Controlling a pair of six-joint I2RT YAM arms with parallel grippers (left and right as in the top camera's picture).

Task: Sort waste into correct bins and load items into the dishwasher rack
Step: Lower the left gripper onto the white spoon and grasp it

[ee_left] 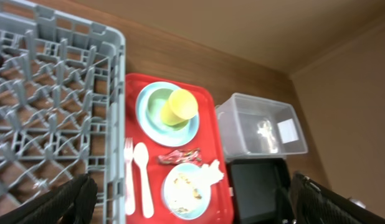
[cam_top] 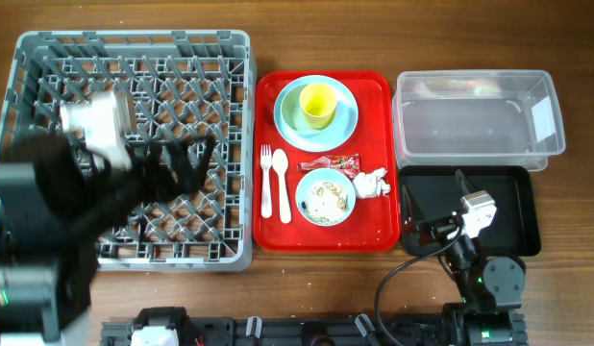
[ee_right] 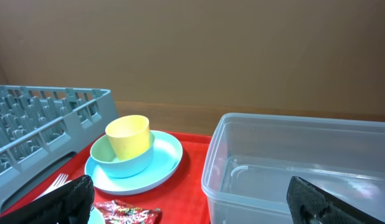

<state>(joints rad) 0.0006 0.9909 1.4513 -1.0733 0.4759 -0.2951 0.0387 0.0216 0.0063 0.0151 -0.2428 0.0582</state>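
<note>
The left pincer [cam_top: 182,159] hangs with its fingers [ee_left: 61,202] spread wide and nothing between them. It is above the grey rack [cam_top: 134,48], whose pegs lie beneath it and to its left, and the overhead view shows this arm blurred. Just to the pincer's right sits the red tray [cam_top: 374,231], which its wrist camera frames between the two dark fingers. At the tray's far end from this pincer is the light blue plate [cam_top: 347,120], carrying a pale bowl [cam_top: 292,111] with the yellow cup [cam_top: 317,104] standing in it. Nearer to the pincer, the white fork [cam_top: 266,183] and spoon [cam_top: 282,185] lie side by side along the tray edge next to the rack. Beyond them is the second bowl [cam_top: 325,199], holding rice scraps [cam_top: 330,195], with the red wrapper [cam_top: 328,163] just past its rim and the crumpled napkin [cam_top: 371,182] against its right side. The right pincer [cam_top: 436,197], likewise spread wide and empty, hovers over the black bin [cam_top: 518,207]. The clear tub [cam_top: 475,125] stands just ahead of it on its right. The plate and cup are ahead on its left, and the wrapper lies near its left finger.
</note>
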